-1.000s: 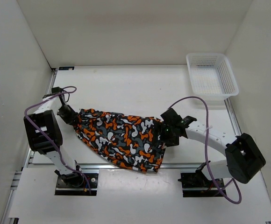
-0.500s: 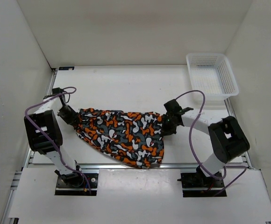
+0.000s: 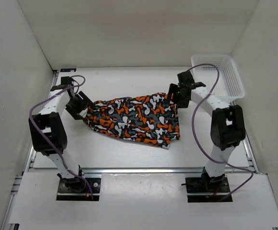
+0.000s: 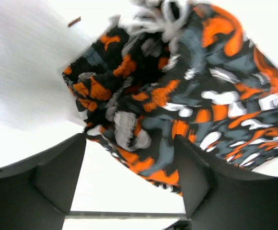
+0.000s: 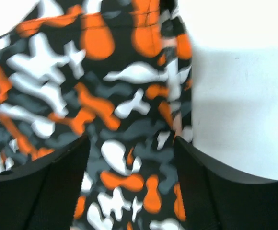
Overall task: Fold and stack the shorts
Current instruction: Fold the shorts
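Note:
The shorts [image 3: 135, 120], printed in orange, black, white and grey blotches, lie spread across the middle of the table, folded over once. My left gripper [image 3: 81, 106] hovers at their bunched left end, open. In the left wrist view that end [image 4: 144, 91] lies just beyond the gripper [image 4: 129, 177], and cloth reaches between the wide-apart fingers without being pinched. My right gripper [image 3: 177, 98] stands open over the shorts' far right corner. The right wrist view shows flat fabric [image 5: 105, 96] under that gripper [image 5: 129, 187] and between its spread fingers.
A white mesh basket [image 3: 218, 76] sits at the far right corner of the table [image 3: 129, 86], with the right arm's purple cable arching over its near edge. White walls close in the left, back and right sides. A metal rail [image 3: 129, 169] runs along the table's near edge.
Both arms carried the shorts away from the near edge towards the back of the table. Both grippers then opened and let the fabric go; it now lies flatter.

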